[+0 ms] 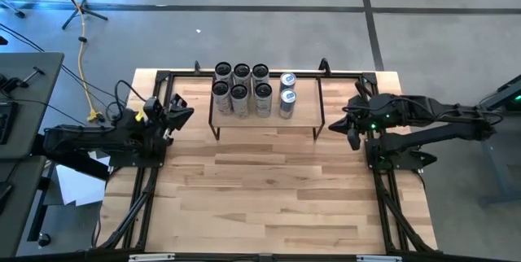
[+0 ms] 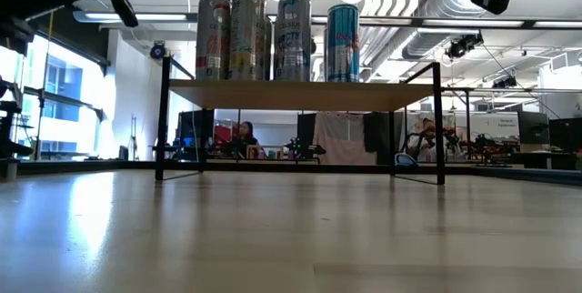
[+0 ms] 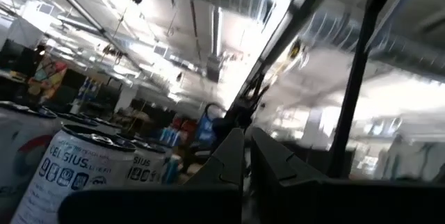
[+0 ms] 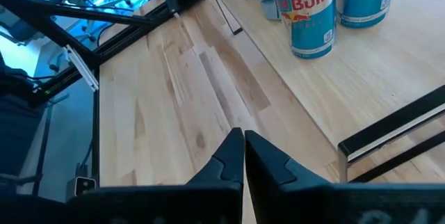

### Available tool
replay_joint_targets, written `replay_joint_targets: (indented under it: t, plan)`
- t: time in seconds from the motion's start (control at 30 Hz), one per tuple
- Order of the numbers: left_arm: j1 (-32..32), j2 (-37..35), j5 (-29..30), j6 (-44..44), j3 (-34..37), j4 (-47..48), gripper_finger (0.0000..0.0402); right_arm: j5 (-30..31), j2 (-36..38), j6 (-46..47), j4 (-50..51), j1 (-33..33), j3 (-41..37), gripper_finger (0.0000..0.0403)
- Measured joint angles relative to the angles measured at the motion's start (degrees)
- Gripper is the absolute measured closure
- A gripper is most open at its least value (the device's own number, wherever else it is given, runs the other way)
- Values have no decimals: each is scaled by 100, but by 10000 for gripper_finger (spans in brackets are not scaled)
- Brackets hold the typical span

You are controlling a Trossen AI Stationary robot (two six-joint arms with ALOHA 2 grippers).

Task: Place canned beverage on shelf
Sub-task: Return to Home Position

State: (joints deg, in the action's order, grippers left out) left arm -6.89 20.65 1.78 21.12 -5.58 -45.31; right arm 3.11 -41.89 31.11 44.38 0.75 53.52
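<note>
We saw the shelf point(image 1: 305, 120) standing at the upper middle of the high view, on the far part of the light wooden desk point(image 1: 269, 189), with every can upright on its wood top. Six silver cans point(image 1: 241, 83) stood close together in two rows of three on the shelf's left half. Two blue cans point(image 1: 286, 91) stood one behind the other just to their right, and the right end of the top was bare. In the low view the cans rose in a tight group above the board at upper centre, a blue one at the right end of the group, and the thin black legs reached down to the desk. The left gripper point(image 3: 244, 133) hung at the left of the high view, near the shelf's left end and apart from it. Its wrist view showed the two fingers closed together with nothing between them, and the silver cans showed close by in that view. The right gripper point(image 4: 244, 135) hung at the right of the high view, beside the shelf's right end without touching it. Its fingers were likewise pressed narrow and empty, and its wrist view looked across the desk and the shelf top toward the blue cans. A black rail frame point(image 1: 138, 197) ran along both sides of the desk. Beyond the shelf's legs in the low view, a person point(image 2: 245, 135) sat far off in the room.
</note>
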Motion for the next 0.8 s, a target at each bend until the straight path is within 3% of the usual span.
replay_joint_targets:
  t: [0.17, 0.3, 0.5, 0.8]
  plan:
    - [-16, -3, 193, 554, 417, -742, 401, 2, 38, 0, 2, 0, 0, 403]
    - [61, 6, 327, 657, 493, -509, 401, 0, 43, -2, 2, 0, 0, 403]
    - [231, -33, 173, 89, 491, -519, 401, -7, 159, -1, 109, 0, -1, 403]
    - [231, -32, 199, 433, 491, -390, 401, -20, 901, 136, 796, 4, 0, 403]
